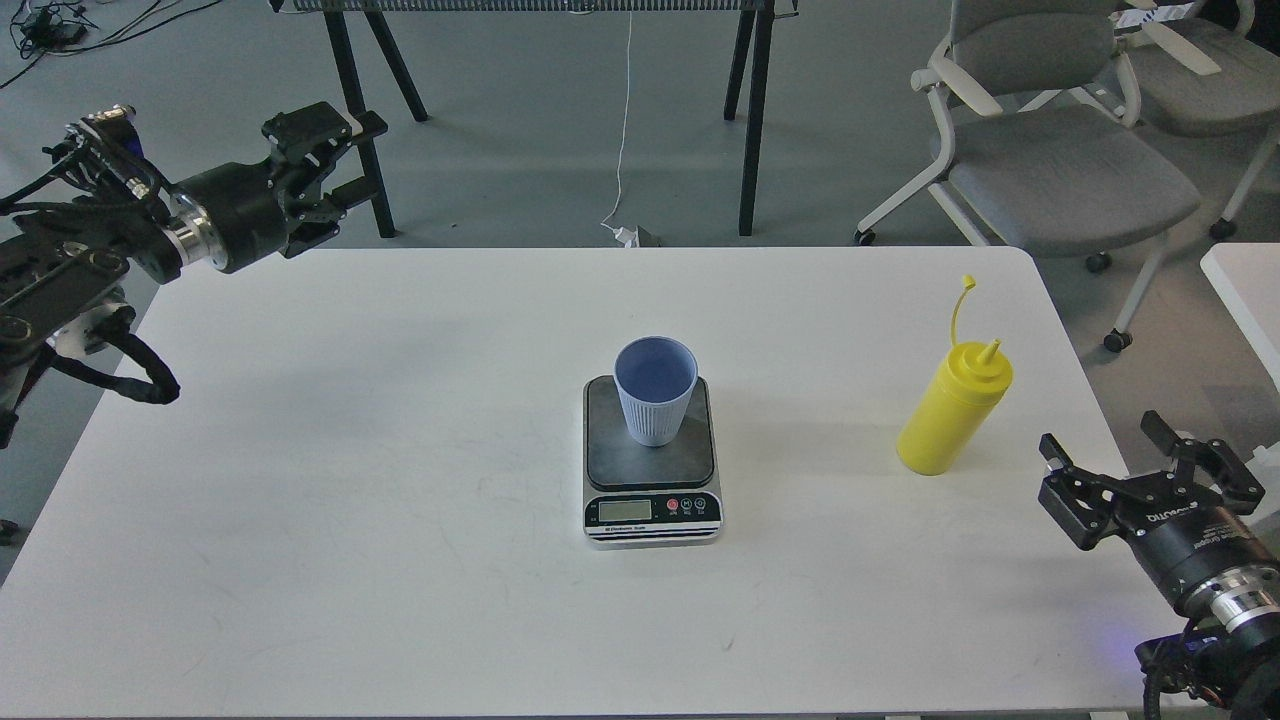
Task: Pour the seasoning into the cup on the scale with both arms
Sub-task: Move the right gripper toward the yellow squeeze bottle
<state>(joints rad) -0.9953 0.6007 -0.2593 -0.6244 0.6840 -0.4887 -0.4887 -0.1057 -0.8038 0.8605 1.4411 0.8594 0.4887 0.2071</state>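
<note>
The light-blue ribbed cup (655,390) stands upright on the dark plate of the silver scale (651,490) in the middle of the white table. The yellow seasoning bottle (953,408) stands upright at the table's right, its cap strap sticking up. My right gripper (1100,430) is open and empty near the table's right edge, below and to the right of the bottle, apart from it. My left gripper (335,155) is open and empty above the table's far left corner, far from the cup.
The white table (400,500) fills most of the view. Grey office chairs (1060,160) stand behind its far right corner. Black stand legs (750,120) and a white cable are on the floor behind. A second white table edge (1240,290) is at the right.
</note>
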